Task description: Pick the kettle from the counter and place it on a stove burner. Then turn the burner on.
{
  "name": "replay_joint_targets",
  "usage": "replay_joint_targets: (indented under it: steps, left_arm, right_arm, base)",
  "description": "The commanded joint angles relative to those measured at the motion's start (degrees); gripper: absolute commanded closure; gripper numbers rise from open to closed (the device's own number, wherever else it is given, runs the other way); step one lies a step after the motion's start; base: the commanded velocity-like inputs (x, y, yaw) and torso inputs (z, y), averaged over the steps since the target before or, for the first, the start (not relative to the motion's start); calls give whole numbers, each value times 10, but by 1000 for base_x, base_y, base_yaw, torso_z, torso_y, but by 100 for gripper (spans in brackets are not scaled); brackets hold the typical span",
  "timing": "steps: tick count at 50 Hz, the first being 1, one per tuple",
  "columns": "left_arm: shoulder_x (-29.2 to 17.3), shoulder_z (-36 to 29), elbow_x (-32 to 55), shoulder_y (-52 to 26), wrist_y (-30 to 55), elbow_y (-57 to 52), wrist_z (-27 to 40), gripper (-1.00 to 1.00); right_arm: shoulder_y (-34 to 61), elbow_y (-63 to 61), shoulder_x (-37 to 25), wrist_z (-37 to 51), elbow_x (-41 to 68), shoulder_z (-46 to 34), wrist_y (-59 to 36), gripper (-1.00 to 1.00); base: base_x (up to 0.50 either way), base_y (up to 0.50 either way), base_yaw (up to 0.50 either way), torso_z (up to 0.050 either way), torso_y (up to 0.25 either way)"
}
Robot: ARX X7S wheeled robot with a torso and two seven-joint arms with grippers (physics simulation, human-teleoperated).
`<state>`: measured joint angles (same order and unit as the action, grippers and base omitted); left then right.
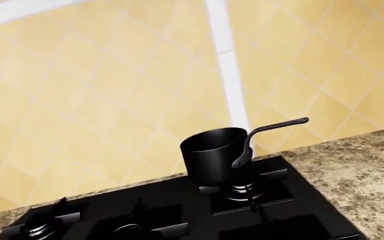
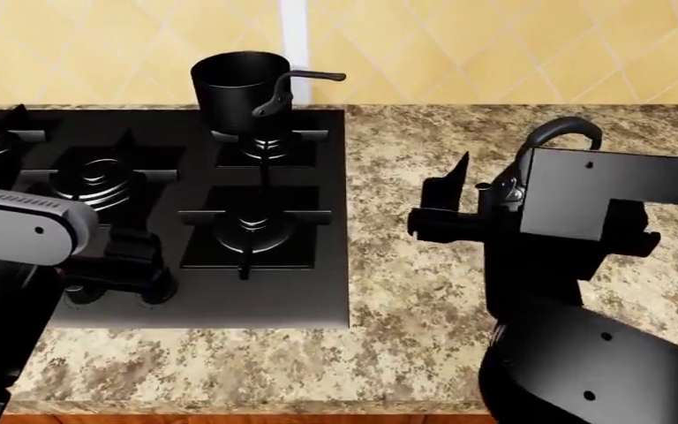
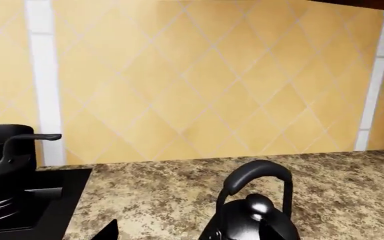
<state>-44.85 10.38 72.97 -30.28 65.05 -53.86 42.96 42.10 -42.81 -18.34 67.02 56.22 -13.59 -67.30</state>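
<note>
Left wrist view: a black saucepan (image 1: 213, 154) sits on a rear burner of the cooktop (image 1: 178, 210), its long handle pointing toward the granite surface (image 1: 352, 170); tiled wall behind. The left hand itself does not show here, so I cannot tell its opening. Head view: the left hand (image 2: 121, 274) hangs low over the cooktop's front left corner, dark against dark, its opening unreadable; likely parked there near the knobs, two of which can be made out. The free mid-sized burner (image 2: 251, 228) lies in front of the saucepan, nearest the kettle's side, so it looks the natural target. The right hand (image 2: 457, 212) is at the kettle (image 2: 557, 137) on the surface, right of the cooktop; its body blocks most of the kettle, leaving only the arched handle above. Whether it is closed on anything cannot be told. Right wrist view: the kettle stands upright on the surface, handle arch and lid knob close below the camera, suggesting the hand is lined up for the handle. Lift not yet begun, by my reading.
</note>
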Motion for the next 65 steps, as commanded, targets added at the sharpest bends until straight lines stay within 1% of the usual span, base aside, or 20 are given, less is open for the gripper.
replay_joint_targets:
  steps: [1,6,10,17,23,36,44,49,55,65]
  left_arm:
    - [5,-10,-42,23,-20,8,-30,-100]
    - [9,-18,-42,16,-21,10,-30,-100]
    - [7,-14,-44,22,-26,11,-32,-100]
    - [4,-13,-45,23,-30,14,-35,-100]
    - [2,-10,-46,31,-35,14,-36,-100]
    - [0,-9,-45,36,-42,15,-37,-100]
    - [0,-14,-50,37,-46,17,-40,-100]
    - [1,-19,-63,43,-51,20,-47,-100]
    - [1,-25,-63,39,-50,22,-46,-100]
    - [-1,-28,-67,42,-54,25,-48,-100]
  right_arm:
    - [54,70,71,77,-89,-69,-9,-100]
    - [78,125,74,68,-133,-108,15,-100]
    - [103,170,87,73,-155,-116,22,-100]
    - [128,261,100,67,-183,-109,56,-100]
    - [141,320,100,57,-209,-118,88,-100]
    - [158,395,99,51,-238,-134,110,-100]
    - [177,480,108,30,-247,-126,146,-100]
    - [176,497,116,22,-242,-117,166,-100]
    - [192,568,119,4,-256,-118,202,-100]
    - [209,643,119,2,-270,-107,241,-100]
  base:
    - [0,0,0,0,0]
    - [0,0,0,0,0]
    - [0,0,0,0,0]
    - [0,0,0,0,0]
    - [0,0,0,0,0]
    - [0,0,0,0,0]
    - [0,0,0,0,0]
    - [0,0,0,0,0]
    - [0,0,0,0,0]
    - [0,0,0,0,0]
